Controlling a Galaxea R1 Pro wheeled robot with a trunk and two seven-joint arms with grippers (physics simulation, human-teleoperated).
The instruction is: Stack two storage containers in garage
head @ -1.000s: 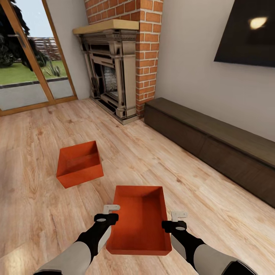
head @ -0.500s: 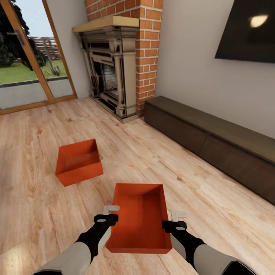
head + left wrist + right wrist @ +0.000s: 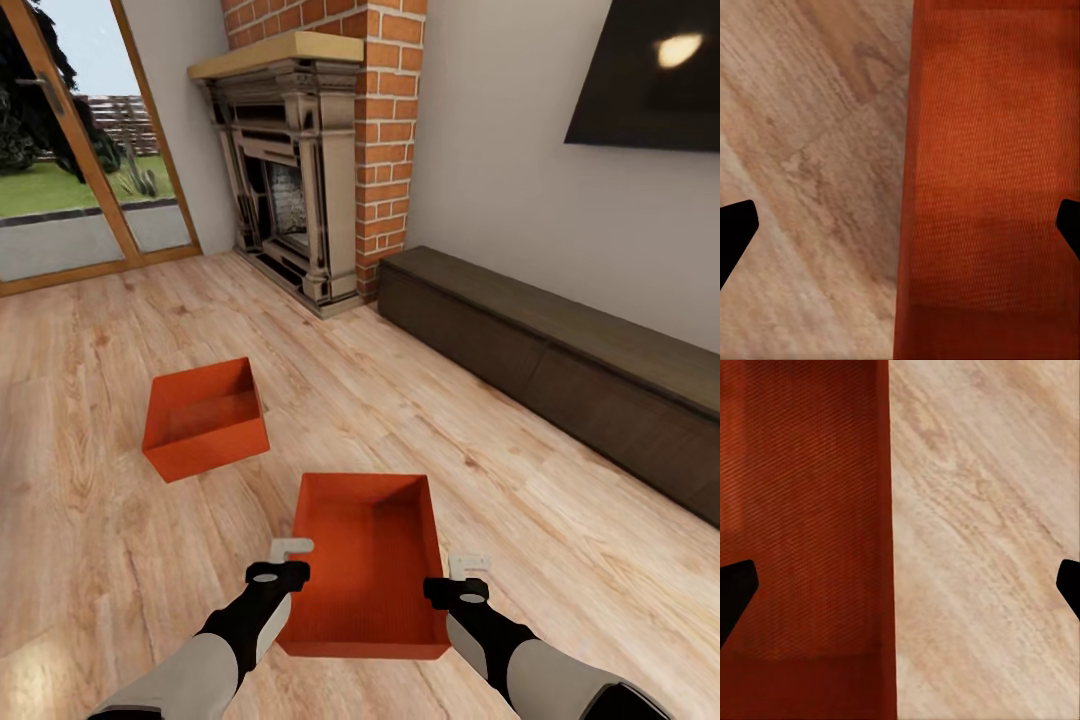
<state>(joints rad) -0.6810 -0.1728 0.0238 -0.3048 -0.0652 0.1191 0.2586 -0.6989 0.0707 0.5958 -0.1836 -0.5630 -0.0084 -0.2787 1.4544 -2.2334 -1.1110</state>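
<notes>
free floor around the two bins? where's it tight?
Widest bare planks lie between the near bin and the low dark bench along the wall. A narrower strip separates it from the far bin. More open floor runs from the far bin to the glass door. Tight: left gripper and right gripper straddle the near bin's side walls.

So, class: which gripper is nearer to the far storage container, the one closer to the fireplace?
Left. The left gripper sits on that side of the near container, below the far container; the right gripper is across the near one.
</notes>
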